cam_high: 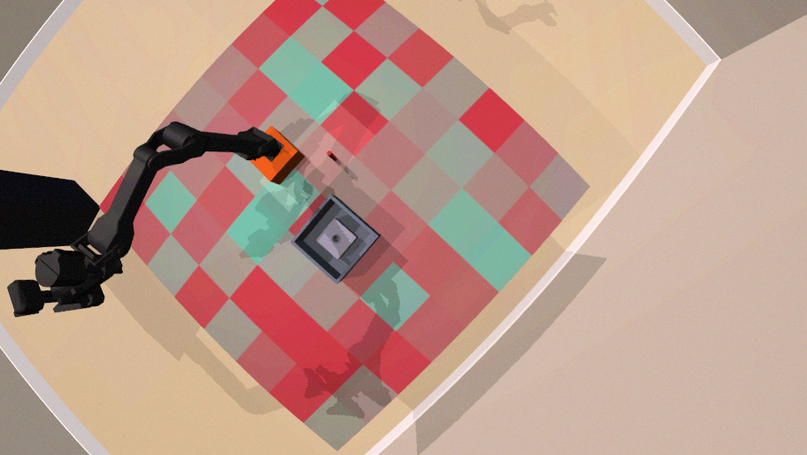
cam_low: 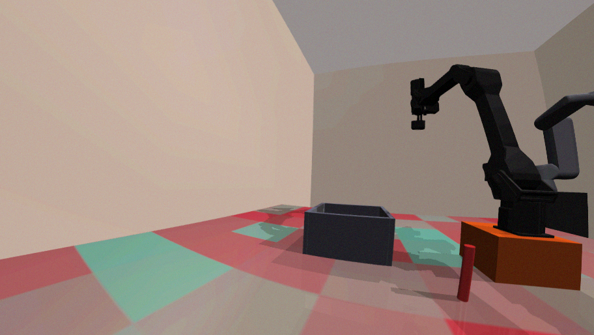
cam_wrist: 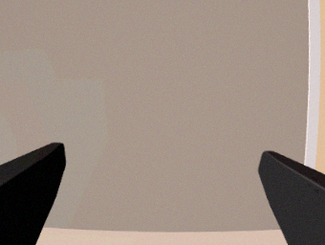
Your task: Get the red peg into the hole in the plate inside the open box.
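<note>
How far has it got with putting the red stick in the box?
Barely begun, by the look of it. Nothing is done yet: the peg stands upright outside the box. Nothing is in hand either: the hand is open, with nothing between its fingers. Left: grip the peg, lower it into the box, and seat it in the plate's hole.

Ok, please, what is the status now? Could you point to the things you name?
Gripper (cam_high: pixel 25 297) (cam_low: pixel 417 124) (cam_wrist: pixel 165 157) open and empty. Red peg (cam_high: pixel 332 156) (cam_low: pixel 466 272) standing on mat, outside open box (cam_high: pixel 355 258) (cam_low: pixel 348 239). Nothing seen between peg and box.
</note>
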`<state>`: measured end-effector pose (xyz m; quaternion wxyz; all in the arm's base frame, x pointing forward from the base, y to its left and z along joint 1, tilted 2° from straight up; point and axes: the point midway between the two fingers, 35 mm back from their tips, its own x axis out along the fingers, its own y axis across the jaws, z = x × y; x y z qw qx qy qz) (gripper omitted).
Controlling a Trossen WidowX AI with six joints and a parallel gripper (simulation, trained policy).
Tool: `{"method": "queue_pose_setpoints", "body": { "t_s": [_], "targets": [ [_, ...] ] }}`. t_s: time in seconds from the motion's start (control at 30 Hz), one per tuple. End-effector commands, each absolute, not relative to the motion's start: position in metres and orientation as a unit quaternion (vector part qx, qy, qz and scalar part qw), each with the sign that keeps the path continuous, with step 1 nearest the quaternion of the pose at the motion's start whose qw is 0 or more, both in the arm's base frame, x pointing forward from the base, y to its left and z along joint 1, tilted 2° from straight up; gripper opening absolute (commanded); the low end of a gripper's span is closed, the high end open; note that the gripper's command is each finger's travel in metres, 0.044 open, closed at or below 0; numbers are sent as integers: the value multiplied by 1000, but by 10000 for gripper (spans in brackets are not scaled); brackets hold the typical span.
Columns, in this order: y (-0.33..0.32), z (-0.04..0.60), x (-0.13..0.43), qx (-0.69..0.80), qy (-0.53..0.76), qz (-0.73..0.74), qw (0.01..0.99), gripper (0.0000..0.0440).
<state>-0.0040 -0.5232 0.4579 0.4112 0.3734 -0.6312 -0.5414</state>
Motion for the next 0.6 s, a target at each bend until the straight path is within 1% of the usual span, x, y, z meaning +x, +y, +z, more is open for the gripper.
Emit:
{"method": "queue_pose_setpoints", "body": {
  "t_s": [0.0, 0.07, 0.33, 0.57],
  "targets": [
    [-525, 452, 0, 375, -618, -552, 414, 416],
    [-528, 439, 9, 381, -591, -573, 421, 440],
    [-527, 388, 68, 414, -473, -637, 447, 440],
    [-510, 347, 128, 434, -362, -673, 477, 440]
  ]
}}
